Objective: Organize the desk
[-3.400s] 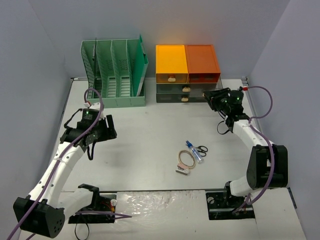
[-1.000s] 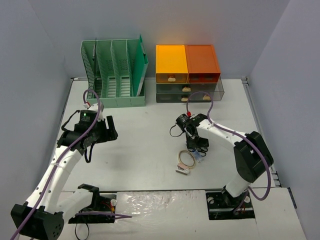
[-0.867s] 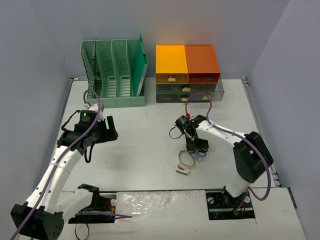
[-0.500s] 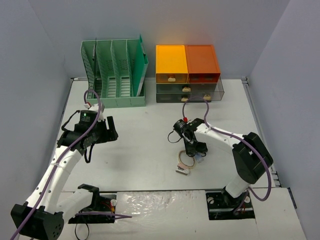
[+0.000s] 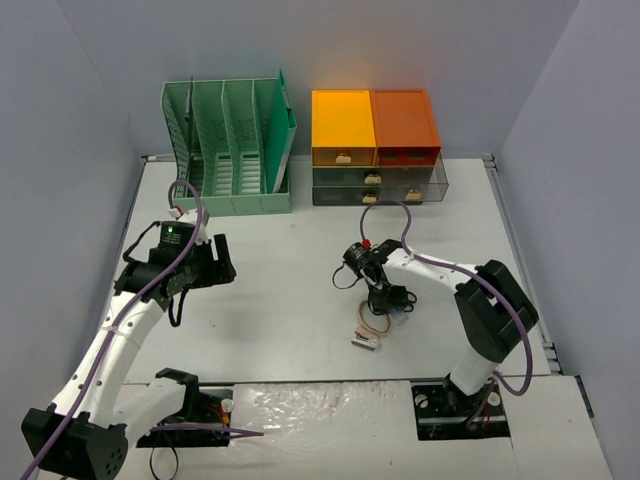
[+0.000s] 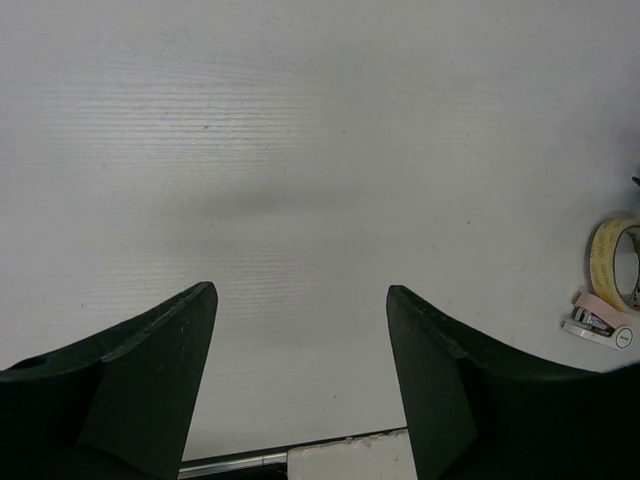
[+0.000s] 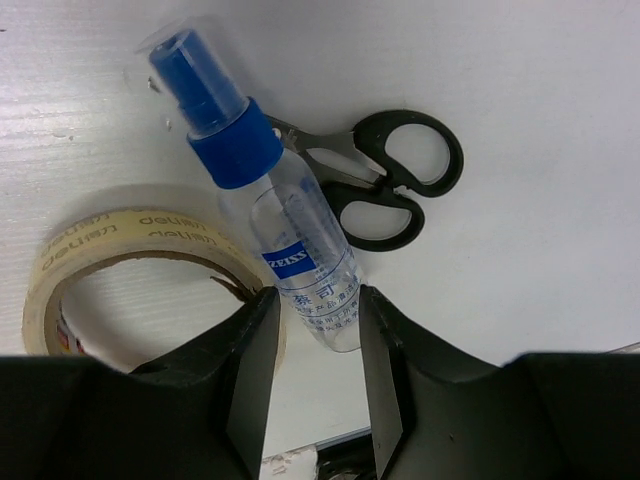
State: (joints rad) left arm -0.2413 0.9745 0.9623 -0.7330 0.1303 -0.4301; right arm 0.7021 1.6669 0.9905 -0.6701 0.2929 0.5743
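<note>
The right gripper [image 7: 317, 305] pinches the spray bottle [image 7: 290, 240] by its slick base, at 4 o'clock on the desk [image 5: 280, 300] – it may squirt free into the scissors [image 7: 390, 190] at 2 o'clock – while the left gripper [image 6: 300, 330] hangs spread, empty.

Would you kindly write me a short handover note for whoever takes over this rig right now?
Left gripper: open, empty, above bare off-white desk.
Right gripper: jaws closely flank the clear blue-capped spray bottle, which lies on the desk; firm grip unclear.
Black-handled scissors and yellowish tape roll lie beside the bottle.
Done: nothing visibly stowed.
Left: put all three away, perhaps in the orange drawer unit or mint-green file rack.
</note>
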